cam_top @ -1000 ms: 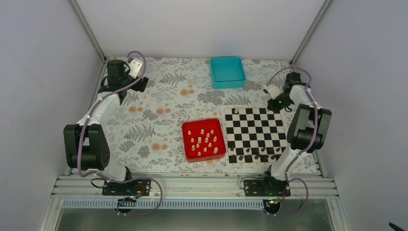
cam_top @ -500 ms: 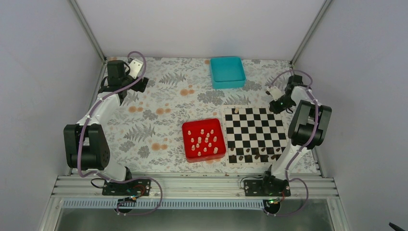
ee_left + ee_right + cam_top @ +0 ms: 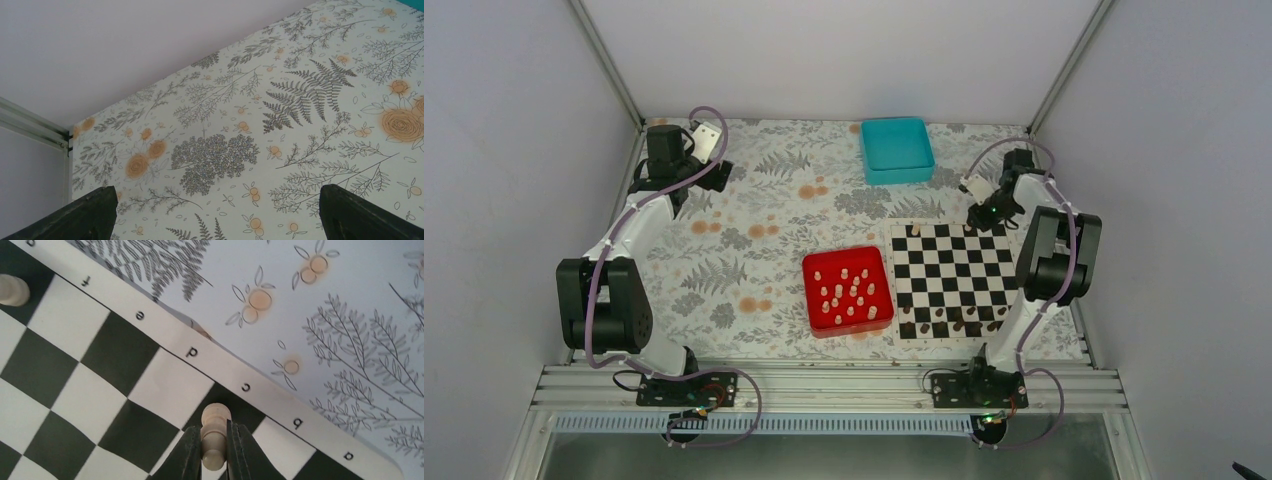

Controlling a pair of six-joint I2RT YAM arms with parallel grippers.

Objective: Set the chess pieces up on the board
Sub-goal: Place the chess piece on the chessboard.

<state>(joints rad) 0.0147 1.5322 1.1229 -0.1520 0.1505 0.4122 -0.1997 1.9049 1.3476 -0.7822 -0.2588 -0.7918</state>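
Observation:
The black-and-white board (image 3: 951,278) lies right of centre. Several cream chess pieces (image 3: 851,290) stand in the red tray (image 3: 809,292). One cream piece (image 3: 915,230) stands in the board's far row, one square in from the left corner; it also shows in the right wrist view (image 3: 13,290). Dark pieces (image 3: 954,323) line the near row. My right gripper (image 3: 980,212) hovers over the board's far right edge, shut on a cream piece (image 3: 215,435) above the dark square by the letter c. My left gripper (image 3: 714,176) is open and empty at the far left, its fingertips (image 3: 90,212) over bare cloth.
A teal tray (image 3: 896,148) stands at the back centre. The floral cloth (image 3: 240,125) covers the table. Grey walls and metal frame posts close in the left, right and back sides.
My right gripper has moved left and toward the board's far edge, carrying the cream piece. The left arm has not moved.

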